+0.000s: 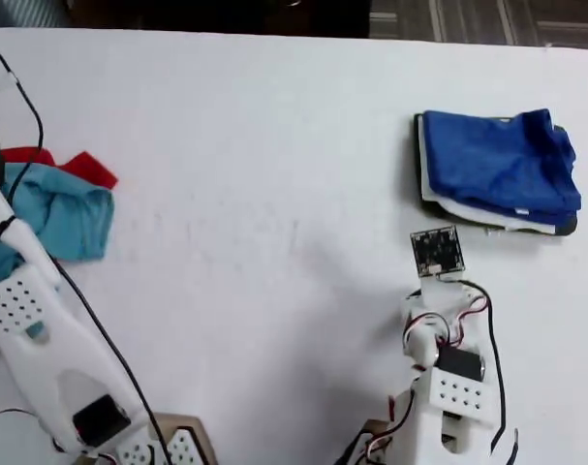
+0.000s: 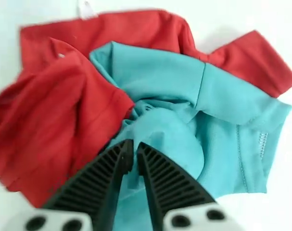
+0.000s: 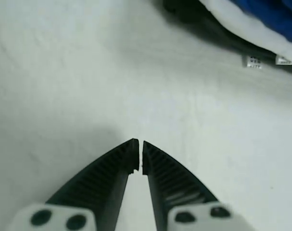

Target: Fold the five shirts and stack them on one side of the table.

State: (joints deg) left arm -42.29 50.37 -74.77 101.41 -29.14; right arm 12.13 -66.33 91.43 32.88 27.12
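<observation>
A teal shirt (image 2: 208, 106) lies crumpled on top of a red shirt (image 2: 54, 110) at the table's left edge, also seen as the teal shirt (image 1: 71, 218) and red shirt (image 1: 85, 165) in the high view. My left gripper (image 2: 134, 150) is shut, its tips down on the teal cloth where it meets the red; I cannot tell whether any cloth is pinched. At the right stands a stack with a blue shirt (image 1: 497, 160) on top, over white and black layers. My right gripper (image 3: 138, 155) is shut over bare table, just in front of that stack (image 3: 261, 29).
The white table (image 1: 264, 223) is bare between the two piles. A black cable (image 1: 27, 107) runs along the left arm (image 1: 42, 358). The right arm (image 1: 453, 378) stands near the front edge.
</observation>
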